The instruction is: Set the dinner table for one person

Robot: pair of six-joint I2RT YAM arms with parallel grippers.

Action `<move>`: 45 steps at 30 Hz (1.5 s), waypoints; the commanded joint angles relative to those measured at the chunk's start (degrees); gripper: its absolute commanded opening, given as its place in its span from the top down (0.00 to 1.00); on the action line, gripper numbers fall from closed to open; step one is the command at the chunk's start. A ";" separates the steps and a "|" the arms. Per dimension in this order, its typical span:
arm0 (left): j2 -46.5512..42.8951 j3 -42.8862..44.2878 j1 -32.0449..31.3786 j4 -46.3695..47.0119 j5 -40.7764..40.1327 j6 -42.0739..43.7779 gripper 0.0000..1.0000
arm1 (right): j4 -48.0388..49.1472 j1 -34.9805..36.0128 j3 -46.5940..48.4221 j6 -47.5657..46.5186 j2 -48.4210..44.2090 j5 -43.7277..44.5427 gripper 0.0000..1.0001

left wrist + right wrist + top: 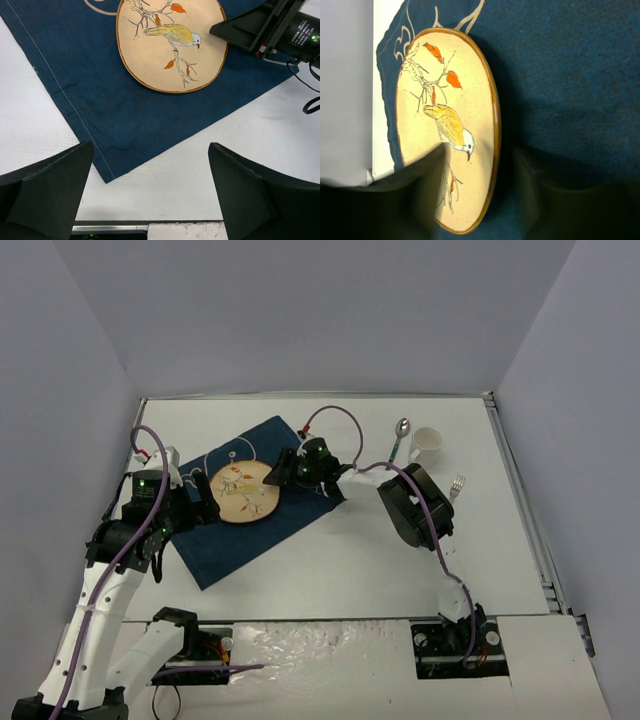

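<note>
My right jaws, apart, straddle the right rim of the bird plate (447, 100); I should close squarely, keeping it level. Left jaws: apart, clear.

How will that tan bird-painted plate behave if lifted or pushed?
The tan bird-painted plate looks glazed and rigid: probably stiff, breakable, slippery. Held by one rim, it would likely tilt. Pushed, it may bunch the blue cloth placemat.

A dark blue placemat (225, 540) with white line drawing is lying askew on the worktop (350, 560), carrying a cream plate (243, 492) painted with a yellow bird. Off to the right, a spoon (400, 440) is lying just beside a white cup (427, 443), and a fork (456, 487) is lying near them.
</note>
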 commanded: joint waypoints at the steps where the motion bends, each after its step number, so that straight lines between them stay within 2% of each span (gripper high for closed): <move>1: -0.09 1.08 -0.30 1.39 -0.69 -0.40 0.03 | -8.97 0.24 2.52 -7.87 -8.70 8.49 0.33; 3: -0.29 1.01 -0.24 1.30 -0.71 -0.34 0.03 | -14.24 0.23 2.30 -12.45 -11.48 14.65 0.25; 7: -0.62 -0.25 -0.24 1.33 -1.83 -0.46 0.03 | -23.58 0.08 -1.06 -14.69 -20.29 33.70 0.11; 9: -1.01 -0.92 -0.24 1.52 -1.83 -0.59 0.03 | -28.42 -0.16 -2.35 -15.19 -24.14 43.75 0.09; 12: -1.84 -2.58 -0.33 1.88 -2.01 -0.52 0.03 | -33.58 -1.23 -4.35 -14.86 -27.39 52.45 0.09; 16: -3.55 -5.70 -0.24 3.90 -1.76 0.06 0.03 | -37.34 -6.81 -9.80 -12.06 -33.39 60.58 0.10; 22: -5.43 -10.91 -0.33 7.76 -1.67 1.36 0.03 | -37.40 -14.20 -12.95 -13.11 -36.99 61.72 0.11; 29: -6.40 -13.76 -0.33 12.07 -1.22 2.98 0.03 | -37.28 -19.92 -10.35 -15.02 -33.29 57.52 0.19; 36: -6.71 -14.27 -0.24 12.46 -1.39 3.17 0.03 | -36.12 -21.34 -7.79 -15.88 -28.85 54.82 0.27; 45: -6.81 -14.18 -0.33 12.36 -1.75 3.44 0.03 | -33.32 -23.61 -7.79 -16.51 -25.96 53.02 0.44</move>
